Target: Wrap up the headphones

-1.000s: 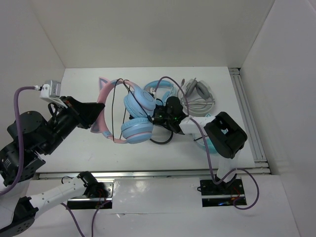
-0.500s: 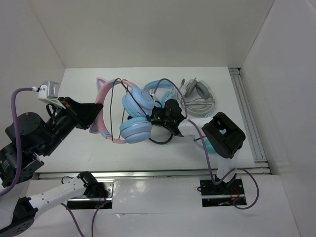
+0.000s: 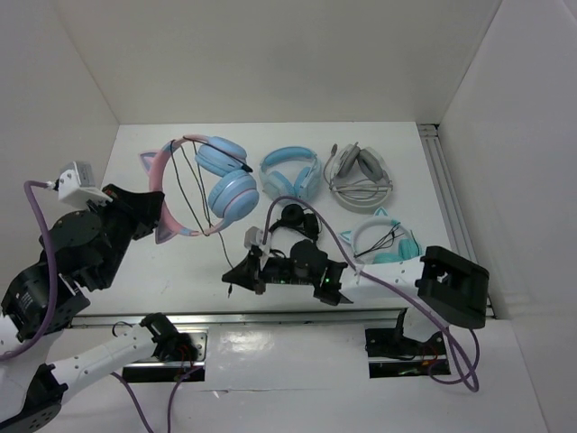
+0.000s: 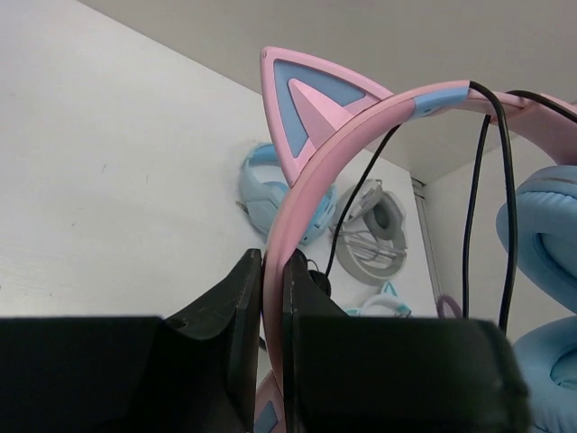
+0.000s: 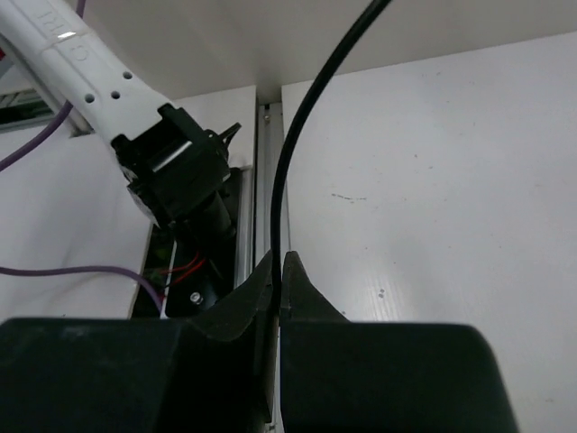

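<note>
The headphones (image 3: 206,180) have a pink cat-ear headband and two light blue earcups, and they hang above the back left of the table. My left gripper (image 3: 160,210) is shut on the headband, which shows between its jaws in the left wrist view (image 4: 272,263). A cat ear (image 4: 311,101) stands above the jaws. The thin dark cable (image 3: 187,188) loops across the headband and also shows in the left wrist view (image 4: 487,171). My right gripper (image 3: 234,278) is well above the table near its front edge. It is shut on the cable (image 5: 290,171), which runs up from between its jaws (image 5: 278,263).
An all-light-blue pair (image 3: 290,171) and a grey pair (image 3: 361,176) lie at the back. A teal pair with a white headband (image 3: 389,242) lies at the right. A metal rail (image 3: 448,203) runs along the right edge. The left arm's base (image 5: 171,171) is at the front left.
My left gripper lowered the headphones and carried them left and back. My right gripper moved from beside the earcups to the front edge, holding the cable.
</note>
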You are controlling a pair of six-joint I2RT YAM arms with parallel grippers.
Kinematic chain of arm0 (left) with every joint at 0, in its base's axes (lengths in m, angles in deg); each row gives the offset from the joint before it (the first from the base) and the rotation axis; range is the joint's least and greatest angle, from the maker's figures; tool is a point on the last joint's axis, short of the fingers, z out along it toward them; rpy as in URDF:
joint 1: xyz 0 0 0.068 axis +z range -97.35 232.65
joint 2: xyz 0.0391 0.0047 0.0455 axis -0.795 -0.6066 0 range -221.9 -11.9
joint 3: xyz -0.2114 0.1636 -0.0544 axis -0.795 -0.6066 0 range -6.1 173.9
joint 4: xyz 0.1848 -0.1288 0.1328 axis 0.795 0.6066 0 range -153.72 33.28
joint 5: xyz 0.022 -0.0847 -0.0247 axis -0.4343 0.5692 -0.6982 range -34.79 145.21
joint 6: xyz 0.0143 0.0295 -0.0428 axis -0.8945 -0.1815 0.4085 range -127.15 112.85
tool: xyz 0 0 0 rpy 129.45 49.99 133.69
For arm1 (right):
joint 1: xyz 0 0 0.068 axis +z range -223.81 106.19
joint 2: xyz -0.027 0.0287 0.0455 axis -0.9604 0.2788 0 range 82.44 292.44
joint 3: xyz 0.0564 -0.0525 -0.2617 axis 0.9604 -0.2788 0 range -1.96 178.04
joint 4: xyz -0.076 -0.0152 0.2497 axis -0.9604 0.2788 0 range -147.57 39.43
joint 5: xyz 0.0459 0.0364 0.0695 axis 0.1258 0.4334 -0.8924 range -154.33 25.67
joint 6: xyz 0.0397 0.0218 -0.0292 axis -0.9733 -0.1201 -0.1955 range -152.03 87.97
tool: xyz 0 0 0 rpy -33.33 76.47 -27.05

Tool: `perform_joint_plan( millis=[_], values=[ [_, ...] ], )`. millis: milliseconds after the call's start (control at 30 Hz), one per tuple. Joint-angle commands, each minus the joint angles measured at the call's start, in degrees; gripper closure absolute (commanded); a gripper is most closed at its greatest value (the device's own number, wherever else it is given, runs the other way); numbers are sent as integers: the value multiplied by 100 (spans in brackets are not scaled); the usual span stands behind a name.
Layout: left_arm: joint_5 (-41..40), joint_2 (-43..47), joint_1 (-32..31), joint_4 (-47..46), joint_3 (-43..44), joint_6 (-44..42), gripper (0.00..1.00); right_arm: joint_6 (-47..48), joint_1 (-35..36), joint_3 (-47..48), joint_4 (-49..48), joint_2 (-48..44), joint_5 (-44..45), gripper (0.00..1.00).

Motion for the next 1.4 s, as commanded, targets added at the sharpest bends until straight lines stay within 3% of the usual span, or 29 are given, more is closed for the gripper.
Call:
perform_joint_plan(
  millis=[0,400,800,900,1133,1200,1367],
  values=[
    [-527,-111,-15,-471,137,601,100,684,542,52,541,-350,879,100],
    [-1643,-472,-15,363,-170,864,100,1782,2501,992,2511,-992,2760,100],
    [-1652,-903,-15,1216,-451,417,100,2521,3163,2522,4760,-878,4070,100],
    [-1775,-781,-15,1744,-504,680,100,2680,3224,2891,5357,-826,4246,100],
    [-1459,-341,-15,1480,-776,-611,100,3496,3487,4121,6791,-238,5370,100],
    [-1406,-279,-15,1392,-838,-926,100,3918,3698,4393,6854,-96,6018,100],
    [-906,-305,-15,1103,-1005,-1603,100,4392,3751,4825,7268,150,6539,100]
  ],
)
